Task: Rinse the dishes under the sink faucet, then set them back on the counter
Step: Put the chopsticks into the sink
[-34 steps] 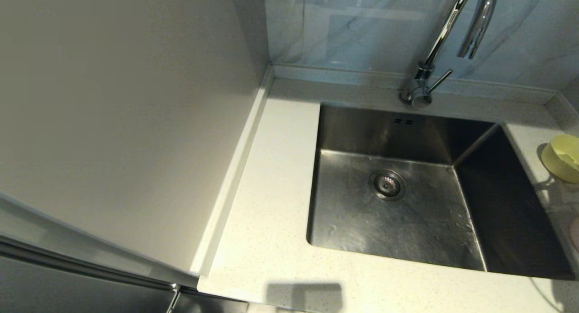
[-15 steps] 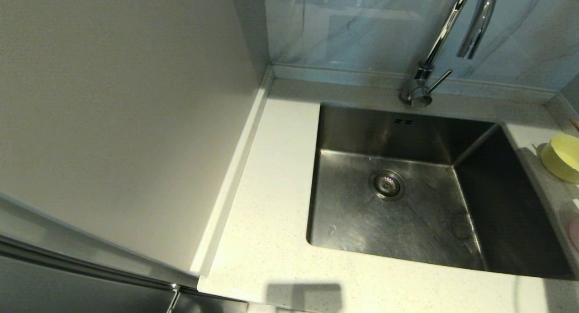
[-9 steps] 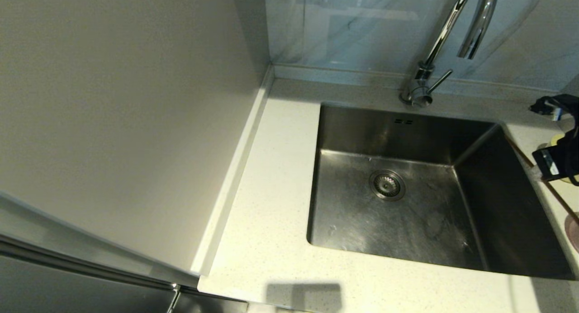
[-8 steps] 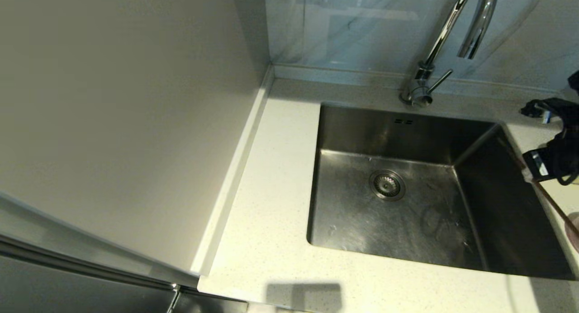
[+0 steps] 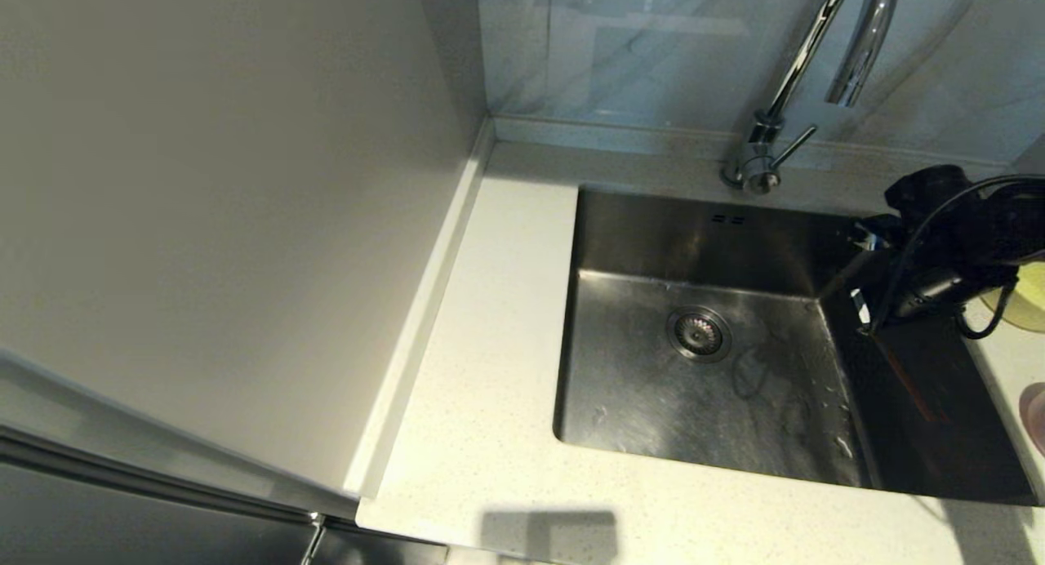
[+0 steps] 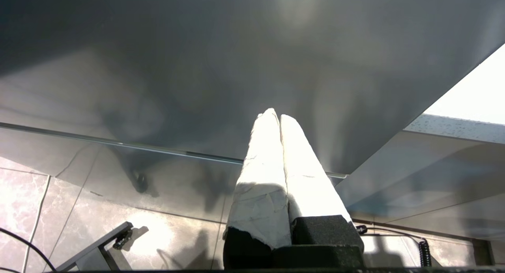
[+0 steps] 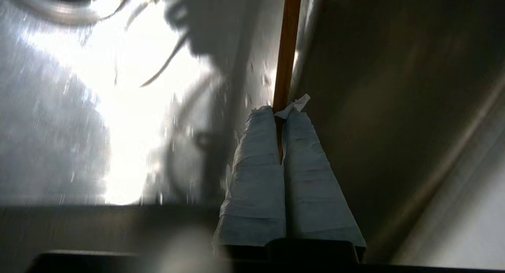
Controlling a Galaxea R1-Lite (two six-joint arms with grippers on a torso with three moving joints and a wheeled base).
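One chopstick (image 7: 287, 48) over sink (image 5: 653, 246)

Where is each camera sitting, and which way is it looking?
Head view: on the robot's head, looking down at the sink, faucet and counter; the right arm shows at the right edge.
Left wrist view: behind the shut left gripper, parked low beside a dark cabinet front above the tiled floor.
Right wrist view: behind the right gripper, shut on a chopstick, looking into the sink.
Head and right wrist views share the sink and chopstick.
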